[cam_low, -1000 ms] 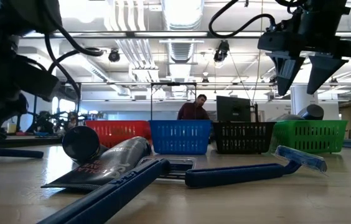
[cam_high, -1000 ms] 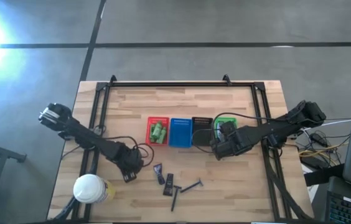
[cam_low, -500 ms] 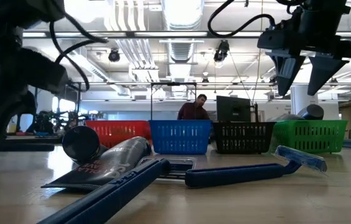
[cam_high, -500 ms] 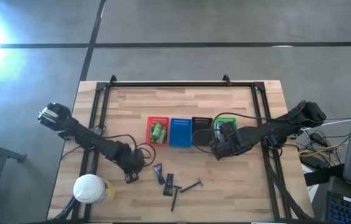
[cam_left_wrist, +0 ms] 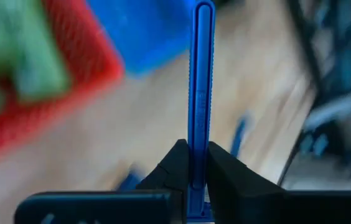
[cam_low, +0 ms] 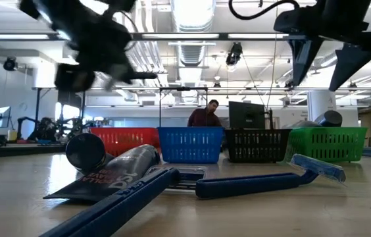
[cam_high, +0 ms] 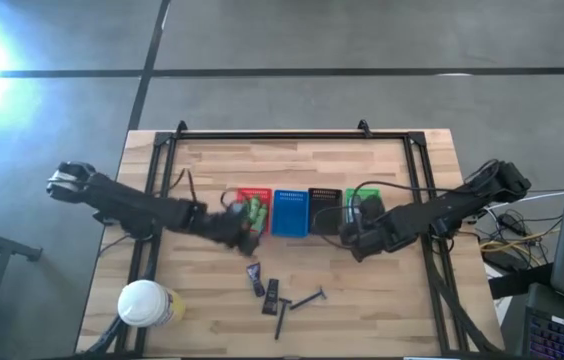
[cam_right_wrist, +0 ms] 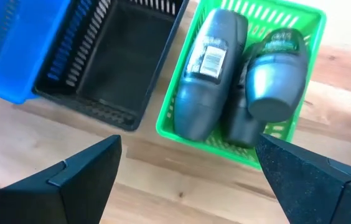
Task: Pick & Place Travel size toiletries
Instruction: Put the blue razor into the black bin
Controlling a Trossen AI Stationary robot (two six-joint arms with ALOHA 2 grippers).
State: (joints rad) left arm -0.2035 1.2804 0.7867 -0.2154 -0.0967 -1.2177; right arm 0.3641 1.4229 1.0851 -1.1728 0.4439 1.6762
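While the left gripper point(cam_left_wrist: 191, 177) is clamped tight on a thin blue razor point(cam_left_wrist: 200, 93), its arm reaches in from the table's left edge, w/ the claw just beside the red basket point(cam_high: 253, 195), on that basket's front-left side. The razor's handle sticks straight out beyond the fingertips. Green bottles point(cam_high: 255, 212) lie inside the red basket. Next to it, in a row going right: blue basket point(cam_high: 290, 212), black basket point(cam_high: 324, 200), green basket point(cam_high: 361, 195). Grey bottles point(cam_right_wrist: 210, 62) lie in the green basket.

The right gripper point(cam_right_wrist: 188, 171) hovers just in front of the green & black baskets, jaws spread wide, holding nothing.

Loose toiletries point(cam_high: 274, 295), incl. a dark tube and razors, lie on the wooden table point(cam_high: 392, 300) in front of the red & blue baskets. A white-lidded yellow container point(cam_high: 144, 303) sits well to the red basket's front-left.

Judgement: the razor is mid-carry toward a basket; which one can't be told yet. To do it well, bring the whole handle over the chosen basket's opening, not across a rim, lower first, then release, so the long razor doesn't tip out.
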